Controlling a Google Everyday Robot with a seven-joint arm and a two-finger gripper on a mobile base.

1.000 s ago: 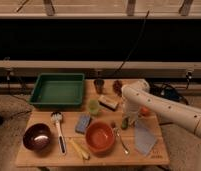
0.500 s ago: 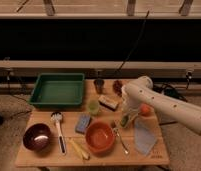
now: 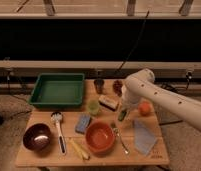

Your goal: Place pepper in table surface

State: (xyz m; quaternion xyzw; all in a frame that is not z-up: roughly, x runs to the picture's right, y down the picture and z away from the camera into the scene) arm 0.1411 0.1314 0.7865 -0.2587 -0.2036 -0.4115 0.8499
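Presently, gripper [image 3: 124, 109]: right of centre, low over the table, apparently closed on the pepper [image 3: 122, 115], which hangs near-upright.
Risk, roll: released from a tilt, the pepper may roll toward the fork [image 3: 119, 137] or the orange bowl [image 3: 100, 137].
Risk, contact: orange-red fruit [image 3: 145, 107] sits just right and could be nudged.
Table surface [image 3: 41, 117]: light wood planks, crowded.
Room: dark band and rail behind; green tray [image 3: 59, 90] far left.

Gripper [image 3: 125, 107] and pepper [image 3: 122, 115] over the table surface [image 3: 101, 156], right of the cup [image 3: 94, 107] (tray [image 3: 57, 103] back left)
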